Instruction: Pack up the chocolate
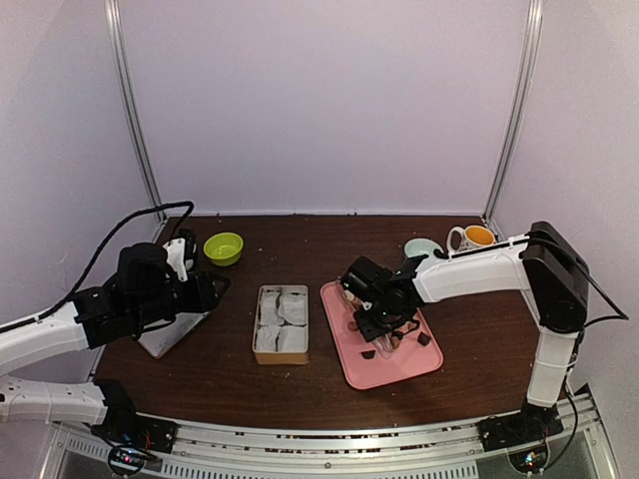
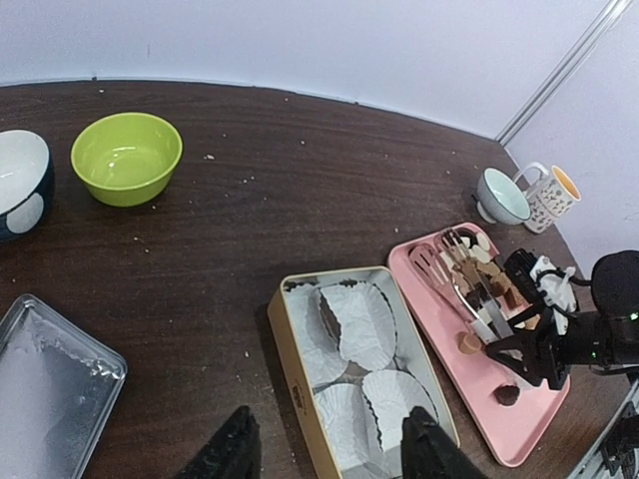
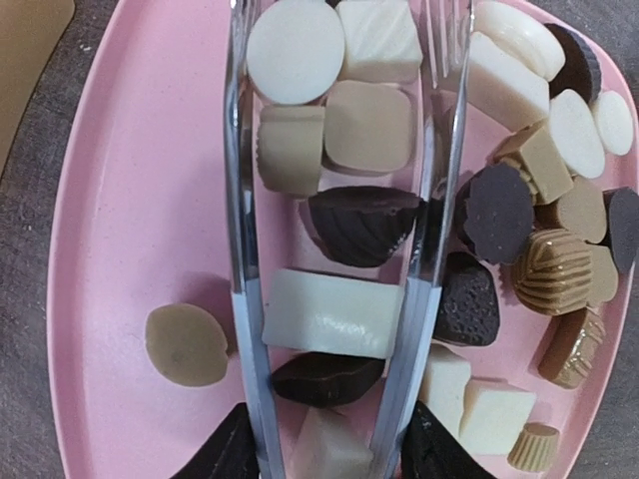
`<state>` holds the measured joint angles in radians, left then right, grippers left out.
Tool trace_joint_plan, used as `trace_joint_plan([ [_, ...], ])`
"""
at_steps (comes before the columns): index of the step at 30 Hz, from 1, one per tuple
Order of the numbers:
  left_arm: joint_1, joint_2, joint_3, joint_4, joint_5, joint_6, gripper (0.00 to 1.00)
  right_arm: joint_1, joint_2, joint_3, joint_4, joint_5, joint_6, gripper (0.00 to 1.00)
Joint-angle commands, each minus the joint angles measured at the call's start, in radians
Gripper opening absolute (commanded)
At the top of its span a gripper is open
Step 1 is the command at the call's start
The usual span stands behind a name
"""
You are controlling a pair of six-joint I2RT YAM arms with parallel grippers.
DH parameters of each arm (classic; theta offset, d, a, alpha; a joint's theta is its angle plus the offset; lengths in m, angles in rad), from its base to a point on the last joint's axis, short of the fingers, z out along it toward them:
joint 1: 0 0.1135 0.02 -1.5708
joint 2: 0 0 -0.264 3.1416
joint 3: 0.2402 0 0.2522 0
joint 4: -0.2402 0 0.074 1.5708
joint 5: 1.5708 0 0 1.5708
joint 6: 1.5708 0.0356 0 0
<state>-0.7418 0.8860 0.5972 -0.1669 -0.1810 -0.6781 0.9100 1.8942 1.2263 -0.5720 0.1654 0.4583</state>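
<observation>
Right gripper [image 3: 329, 454] pinching clear tongs [image 3: 243, 249], fingers pressing on both arms from outside. Tongs reaching over pink tray [image 3: 120, 180], arms straddling row of chocolate [image 3: 361, 226]: white, caramel and dark pieces lying between them. More pieces crowding tray beside one arm, single tan round lying beside other. Left gripper [image 2: 329, 451] hovering left of tan box [image 2: 283, 344], fingers spread, gripping nothing. White paper cups [image 2: 357, 317] sitting inside box.

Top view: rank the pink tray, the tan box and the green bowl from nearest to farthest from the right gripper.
1. Pink tray: directly under the right gripper, whose fingers hold the clear tongs.
2. Tan box: left of the tray, mid-table.
3. Green bowl: far left, toward the back wall.
</observation>
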Motion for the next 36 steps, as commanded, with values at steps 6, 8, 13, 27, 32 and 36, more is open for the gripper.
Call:
trace_joint_plan([
  [6,-0.004,-0.009,-0.007,0.012,-0.006,0.011,0.49,-0.003,-0.174,0.002,-0.048,0.066,-0.016,0.47],
  [8,-0.005,-0.001,-0.005,0.020,0.004,0.004,0.49,-0.002,-0.200,-0.005,-0.055,0.062,-0.021,0.47],
  [13,-0.004,0.030,-0.004,0.075,0.074,-0.007,0.49,0.000,-0.267,-0.045,-0.048,0.035,-0.033,0.47],
  [27,-0.004,0.245,0.095,0.322,0.396,-0.045,0.52,0.001,-0.504,-0.244,0.178,-0.094,-0.074,0.40],
  [32,-0.004,0.291,0.126,0.414,0.470,-0.076,0.53,0.001,-0.610,-0.304,0.287,-0.169,-0.053,0.29],
  [36,-0.005,0.319,0.130,0.510,0.528,-0.116,0.53,0.000,-0.673,-0.339,0.371,-0.227,-0.031,0.21],
])
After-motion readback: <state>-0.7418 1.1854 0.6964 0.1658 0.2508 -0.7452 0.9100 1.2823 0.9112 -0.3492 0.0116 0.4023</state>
